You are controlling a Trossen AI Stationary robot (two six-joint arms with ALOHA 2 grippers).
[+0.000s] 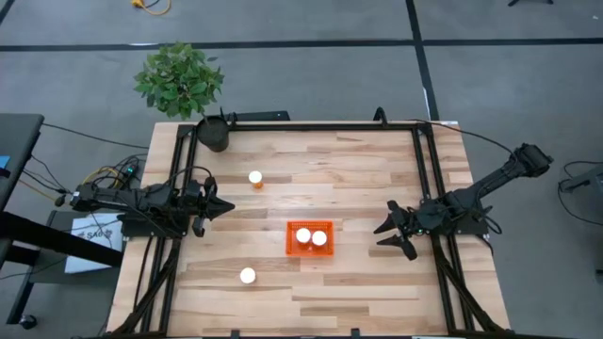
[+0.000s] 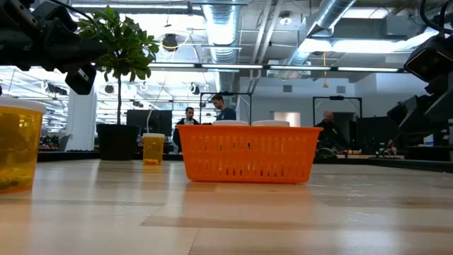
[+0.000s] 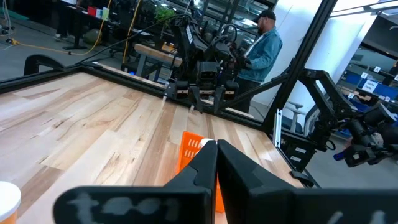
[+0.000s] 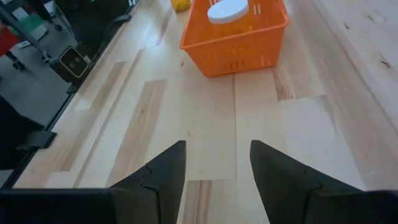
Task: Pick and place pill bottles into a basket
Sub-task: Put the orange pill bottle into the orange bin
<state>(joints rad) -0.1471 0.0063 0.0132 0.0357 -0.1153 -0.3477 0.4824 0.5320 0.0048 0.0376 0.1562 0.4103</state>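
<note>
An orange basket [image 1: 310, 238] sits near the middle of the wooden counter [image 1: 358, 169], holding two white-capped bottles [image 1: 311, 237] side by side. A third bottle [image 1: 255, 179] stands on the counter beyond the basket, toward the plant pot [image 1: 214, 134]. A fourth bottle [image 1: 247, 276] stands on the near side, well apart from the basket. The left gripper [image 1: 219, 207] reaches in well above the counter from the left edge, jaws together and holding nothing. The right gripper [image 1: 390, 232] hangs near the basket's right side, jaws apart and empty. The low view and the left wrist view show people working in the room behind. The right wrist view shows one bottle cap [image 4: 227, 10] inside the basket.
</note>
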